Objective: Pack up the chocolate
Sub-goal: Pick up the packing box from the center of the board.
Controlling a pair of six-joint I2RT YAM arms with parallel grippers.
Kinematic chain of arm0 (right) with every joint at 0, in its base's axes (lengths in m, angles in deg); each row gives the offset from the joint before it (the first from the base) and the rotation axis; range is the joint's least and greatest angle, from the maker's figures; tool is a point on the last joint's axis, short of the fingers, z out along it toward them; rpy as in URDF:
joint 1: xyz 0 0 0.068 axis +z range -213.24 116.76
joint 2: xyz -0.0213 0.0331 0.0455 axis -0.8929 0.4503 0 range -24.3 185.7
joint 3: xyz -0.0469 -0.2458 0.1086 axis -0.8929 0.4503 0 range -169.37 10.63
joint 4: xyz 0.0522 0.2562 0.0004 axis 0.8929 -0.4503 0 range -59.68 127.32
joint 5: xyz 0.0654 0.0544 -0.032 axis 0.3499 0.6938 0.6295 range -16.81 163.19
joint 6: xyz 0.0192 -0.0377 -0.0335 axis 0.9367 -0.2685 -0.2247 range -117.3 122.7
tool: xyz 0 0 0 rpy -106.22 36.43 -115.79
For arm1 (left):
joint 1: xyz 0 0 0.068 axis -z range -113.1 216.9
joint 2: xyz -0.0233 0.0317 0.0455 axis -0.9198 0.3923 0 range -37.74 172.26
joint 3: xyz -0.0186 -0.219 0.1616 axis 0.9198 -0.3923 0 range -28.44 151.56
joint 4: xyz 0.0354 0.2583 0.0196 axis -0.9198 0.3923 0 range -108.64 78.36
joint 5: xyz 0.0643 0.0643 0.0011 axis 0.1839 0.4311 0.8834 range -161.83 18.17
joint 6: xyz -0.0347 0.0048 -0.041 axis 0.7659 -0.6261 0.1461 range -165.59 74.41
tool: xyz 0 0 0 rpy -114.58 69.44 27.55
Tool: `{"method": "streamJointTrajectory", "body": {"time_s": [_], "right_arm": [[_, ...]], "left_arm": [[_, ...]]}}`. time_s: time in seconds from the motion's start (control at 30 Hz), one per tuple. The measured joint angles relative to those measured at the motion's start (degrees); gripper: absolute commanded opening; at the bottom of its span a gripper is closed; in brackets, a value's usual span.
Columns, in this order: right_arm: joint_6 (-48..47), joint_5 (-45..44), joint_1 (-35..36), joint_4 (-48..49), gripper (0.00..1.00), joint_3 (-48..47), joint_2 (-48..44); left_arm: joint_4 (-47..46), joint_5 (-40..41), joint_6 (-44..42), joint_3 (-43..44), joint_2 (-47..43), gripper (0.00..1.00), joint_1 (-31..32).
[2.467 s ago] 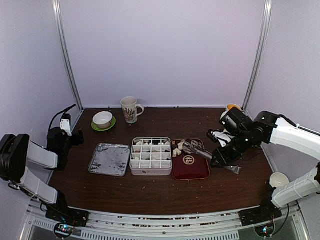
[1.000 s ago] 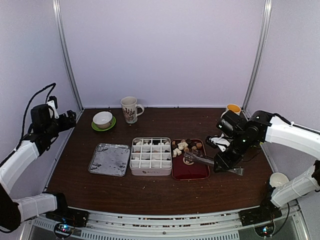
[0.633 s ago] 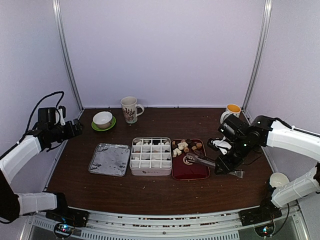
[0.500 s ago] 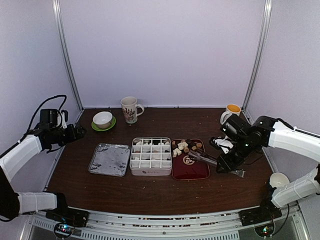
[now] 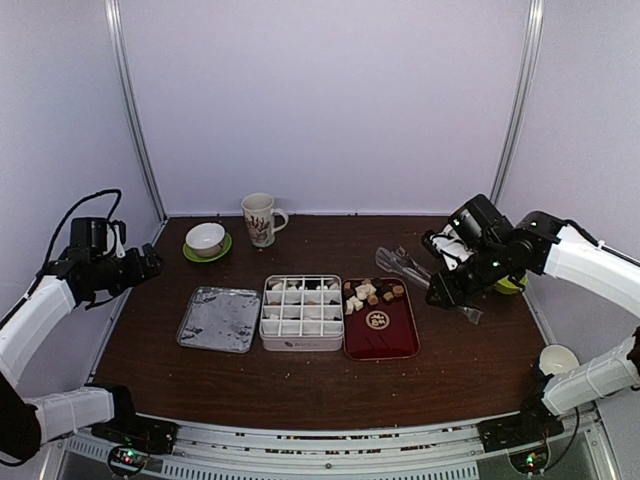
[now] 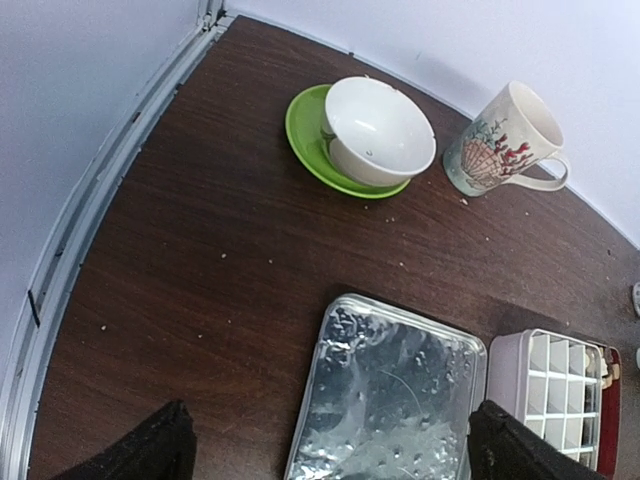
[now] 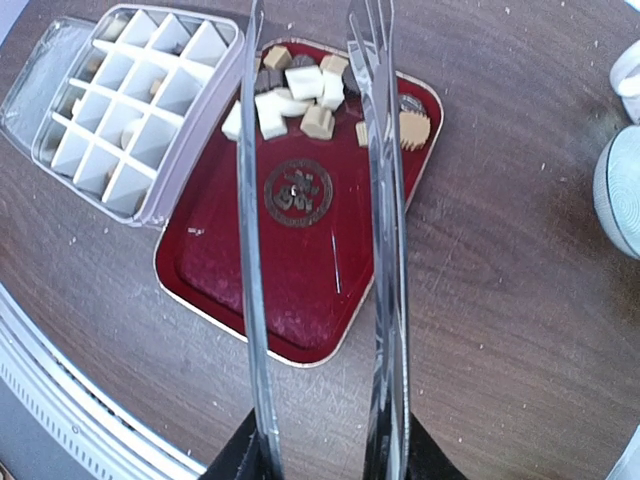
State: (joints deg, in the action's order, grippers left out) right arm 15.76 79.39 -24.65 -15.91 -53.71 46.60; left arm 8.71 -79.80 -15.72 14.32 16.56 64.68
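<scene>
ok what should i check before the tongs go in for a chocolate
1. tongs gripped in right hand: ok
2. tong arms apart: ok
3. tong tips empty: cannot tell, they run out of the wrist view
4. chocolate loose at the far end of the red tray: ok
5. free cells in the divided box: ok
6. left hand open, away from the box: ok

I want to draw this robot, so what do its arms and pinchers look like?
The left arm and right arm have smooth white tube-shaped shells with chunky black joints. A thin black cable loops above the left one. The left gripper and right gripper are black, each with two fingers.
</scene>
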Motion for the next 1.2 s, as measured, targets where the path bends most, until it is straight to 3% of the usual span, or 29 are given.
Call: {"method": "streamJointTrajectory", "body": {"time_s": [0.2, 0.6, 0.77, 0.87, 1.2], "right_arm": [[0.0, -1.2, -0.1, 0.9, 0.37, -3.2, 2.2], [3.1, 2.1, -0.1, 3.1, 0.37, -2.7, -1.8], [4.0, 3.4, -0.1, 2.9, 0.37, -1.6, -1.6], [4.6, 4.4, -0.1, 2.9, 0.37, -1.6, -1.7], [6.6, 6.7, -0.1, 3.8, 0.36, 3.1, -3.1]], "left_arm": [[-0.1, -2.7, -0.4, 0.0, -1.2, 0.98, 2.6], [-0.2, -0.8, 5.6, -0.1, -3.0, 0.91, 17.2], [0.8, 0.7, 8.8, 2.7, 5.2, 0.78, 25.2], [1.1, 0.9, 8.9, 6.2, 12.3, 0.76, 29.4], [1.0, 1.5, 9.5, 14.8, 30.9, 0.62, 35.6]]}}
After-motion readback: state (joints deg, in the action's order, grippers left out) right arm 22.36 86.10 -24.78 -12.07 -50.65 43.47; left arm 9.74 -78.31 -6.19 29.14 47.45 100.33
